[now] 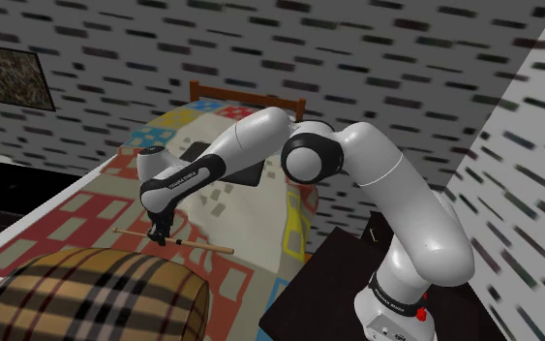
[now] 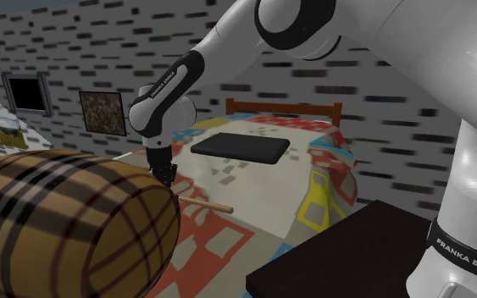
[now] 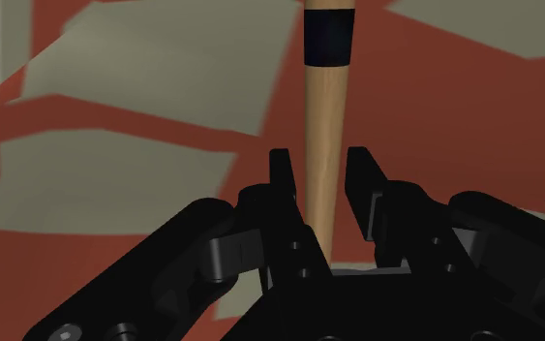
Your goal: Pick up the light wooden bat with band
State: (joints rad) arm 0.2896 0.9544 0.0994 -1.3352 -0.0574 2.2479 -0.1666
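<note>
The bat (image 3: 324, 145) is cut off by the wrist view's edge just beyond its dark band (image 3: 327, 37), and its near part is hidden behind the gripper (image 3: 320, 160). In the second exterior view, one end is hidden behind the plaid cushion (image 2: 67, 224).

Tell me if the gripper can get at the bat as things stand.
Probably yes. The open gripper straddles the bat, one finger on each side of the shaft, a little way from its dark band. Nothing on the patterned bedspread blocks it.
</note>
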